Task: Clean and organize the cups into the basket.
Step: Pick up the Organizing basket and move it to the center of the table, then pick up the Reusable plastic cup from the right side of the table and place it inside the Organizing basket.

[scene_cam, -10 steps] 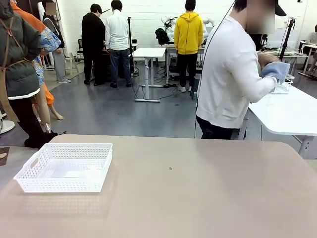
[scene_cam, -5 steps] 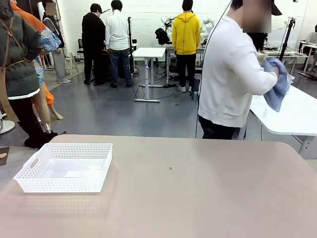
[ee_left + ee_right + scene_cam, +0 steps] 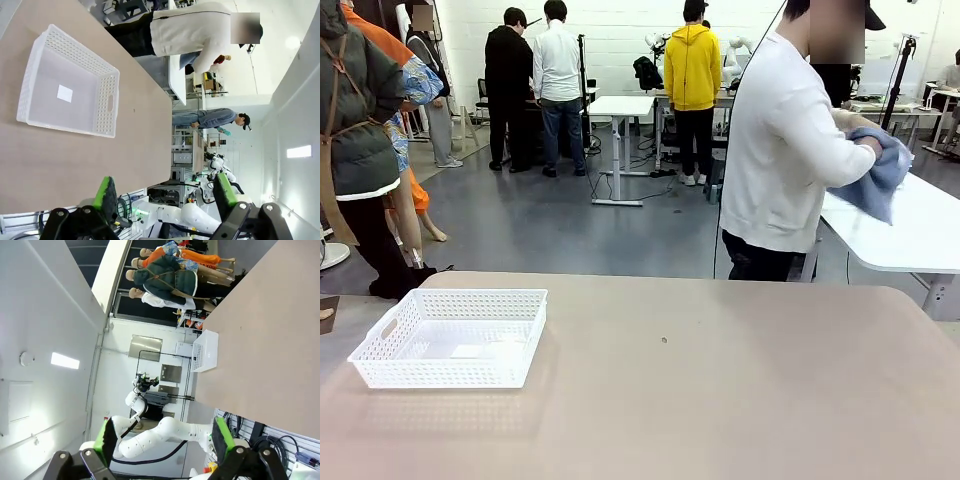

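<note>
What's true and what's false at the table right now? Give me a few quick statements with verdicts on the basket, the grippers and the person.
The basket is empty. True.
The left gripper grips a cup. False: it is open and holds nothing.
The person holds a blue cloth. True.
The basket sits to the robot's right. False: it sits on the table's left side.
The right gripper is open. True.

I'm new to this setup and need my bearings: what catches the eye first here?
The white basket sits near the left edge of the tan table. Beyond the far edge, a person in a white top faces a white side table at the right, holding a blue cloth.
</note>
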You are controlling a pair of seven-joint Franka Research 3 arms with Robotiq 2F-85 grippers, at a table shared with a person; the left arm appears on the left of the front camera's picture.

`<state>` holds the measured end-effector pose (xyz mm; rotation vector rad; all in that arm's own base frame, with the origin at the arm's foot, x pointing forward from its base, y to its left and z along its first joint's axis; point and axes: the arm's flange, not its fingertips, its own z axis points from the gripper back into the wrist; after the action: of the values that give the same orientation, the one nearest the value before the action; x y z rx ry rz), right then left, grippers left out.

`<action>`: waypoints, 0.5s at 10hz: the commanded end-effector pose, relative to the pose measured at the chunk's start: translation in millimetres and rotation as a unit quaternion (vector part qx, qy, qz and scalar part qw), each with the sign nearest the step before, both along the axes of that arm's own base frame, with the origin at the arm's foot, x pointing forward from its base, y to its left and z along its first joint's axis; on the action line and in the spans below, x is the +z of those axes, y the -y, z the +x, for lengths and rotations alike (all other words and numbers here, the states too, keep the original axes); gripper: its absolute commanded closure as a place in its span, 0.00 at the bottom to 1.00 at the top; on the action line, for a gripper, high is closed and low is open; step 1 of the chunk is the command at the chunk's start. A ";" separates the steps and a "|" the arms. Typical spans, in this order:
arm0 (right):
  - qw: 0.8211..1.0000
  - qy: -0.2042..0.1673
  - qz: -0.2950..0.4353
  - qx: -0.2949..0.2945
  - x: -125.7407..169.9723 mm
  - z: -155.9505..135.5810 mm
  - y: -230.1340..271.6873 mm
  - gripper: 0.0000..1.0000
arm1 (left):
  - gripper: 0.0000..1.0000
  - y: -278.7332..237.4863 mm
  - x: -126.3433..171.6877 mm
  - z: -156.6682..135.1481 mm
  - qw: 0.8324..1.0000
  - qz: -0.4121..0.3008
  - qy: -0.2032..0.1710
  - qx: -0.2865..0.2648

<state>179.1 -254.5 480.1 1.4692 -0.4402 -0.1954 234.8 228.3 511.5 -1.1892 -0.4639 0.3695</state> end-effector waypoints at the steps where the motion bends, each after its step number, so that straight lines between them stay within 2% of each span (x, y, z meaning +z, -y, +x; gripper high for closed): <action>1: 1.000 0.004 0.002 0.002 2.1 -1.0 0.3 0.00 | 0.00 -0.4 1.2 1.5 1.000 -0.008 0.004 -0.002; 5: 1.000 0.004 0.002 0.002 2.1 -1.0 0.3 0.00 | 0.00 -0.4 1.2 1.5 1.000 -0.008 0.004 -0.002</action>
<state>179.1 -254.5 480.1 1.4692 -0.4402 -0.1953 234.8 228.3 511.5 -1.1892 -0.4639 0.3695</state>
